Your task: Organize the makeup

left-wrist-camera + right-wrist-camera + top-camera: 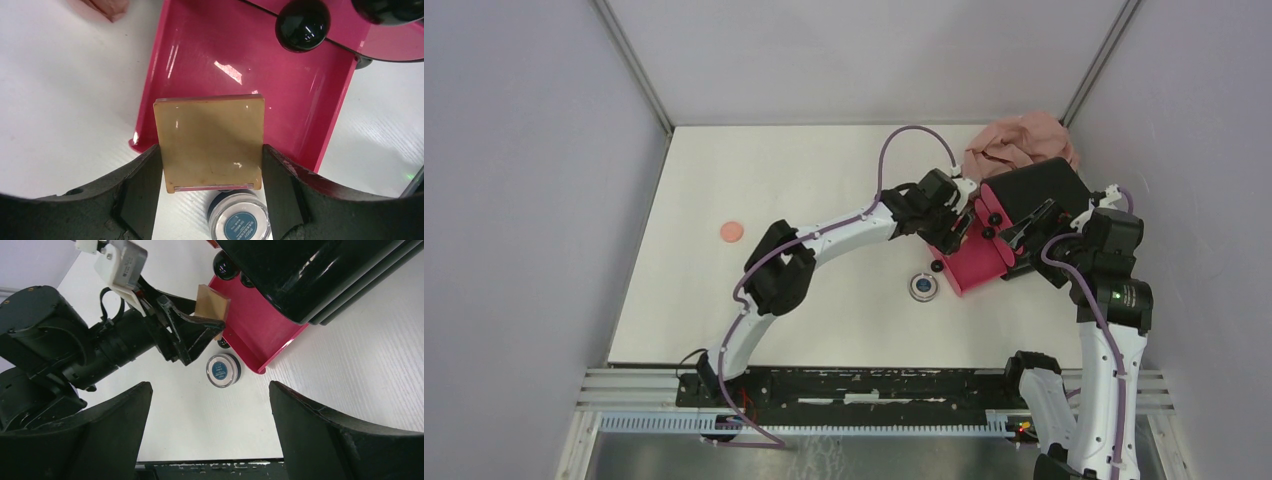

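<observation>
Part of round silver compact (pixel 239 225) behind tan square pad (pixel 210 142)

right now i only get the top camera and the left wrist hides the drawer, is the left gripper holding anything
observer: yes, the left gripper is clamped on the tan square pad by its two side edges.
operator: is it over the drawer
observer: partly. its far end hangs over the open magenta drawer; its near end seems to reach past the drawer's lip, toward the silver compact. i cannot tell whether it touches the drawer floor.
operator: and the right gripper, carrying something
observer: no, the right gripper is open, with nothing between its fingers.
</observation>
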{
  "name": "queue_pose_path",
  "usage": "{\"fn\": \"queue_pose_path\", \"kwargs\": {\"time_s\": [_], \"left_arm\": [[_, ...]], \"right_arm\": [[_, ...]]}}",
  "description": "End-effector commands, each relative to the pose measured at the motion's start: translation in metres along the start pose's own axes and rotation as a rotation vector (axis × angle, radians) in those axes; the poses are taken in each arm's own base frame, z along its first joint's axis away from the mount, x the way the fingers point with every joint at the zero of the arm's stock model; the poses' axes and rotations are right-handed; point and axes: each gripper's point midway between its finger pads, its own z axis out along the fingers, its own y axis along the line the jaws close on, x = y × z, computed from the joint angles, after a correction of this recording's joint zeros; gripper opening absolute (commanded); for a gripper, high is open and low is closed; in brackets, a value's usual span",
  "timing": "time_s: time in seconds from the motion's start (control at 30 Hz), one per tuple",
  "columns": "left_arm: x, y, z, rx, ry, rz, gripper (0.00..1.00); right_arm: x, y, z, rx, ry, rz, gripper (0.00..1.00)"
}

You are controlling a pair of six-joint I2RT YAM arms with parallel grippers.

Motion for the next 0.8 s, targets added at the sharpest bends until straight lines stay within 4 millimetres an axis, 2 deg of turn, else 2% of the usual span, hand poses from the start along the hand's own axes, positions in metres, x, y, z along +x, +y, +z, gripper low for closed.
{"fn": "queue_pose_path", "kwargs": {"time_s": [0.0, 0.37, 0.47, 0.77], "left_arm": [[-0.036, -0.025, -0.003, 0.082, -0.107, 0.005, 0.72], [-0.037, -0.033, 0.013, 0.127, -0.112, 0.066, 0.72], [-0.022, -0.028, 0.033, 0.119, -0.073, 0.08, 0.72], [-0.012, -0.025, 0.052, 0.122, -0.04, 0.097, 0.73]], "right_arm": [[-0.013, 0.01, -0.007, -0.025, -0.048, -0.028, 0.94], [-0.009, 0.008, -0.007, -0.019, -0.039, -0.03, 0.94], [-0.009, 0.009, -0.007, -0.026, -0.037, -0.032, 0.94], [-0.01, 0.01, -0.009, -0.025, -0.035, -0.037, 0.94]]}}
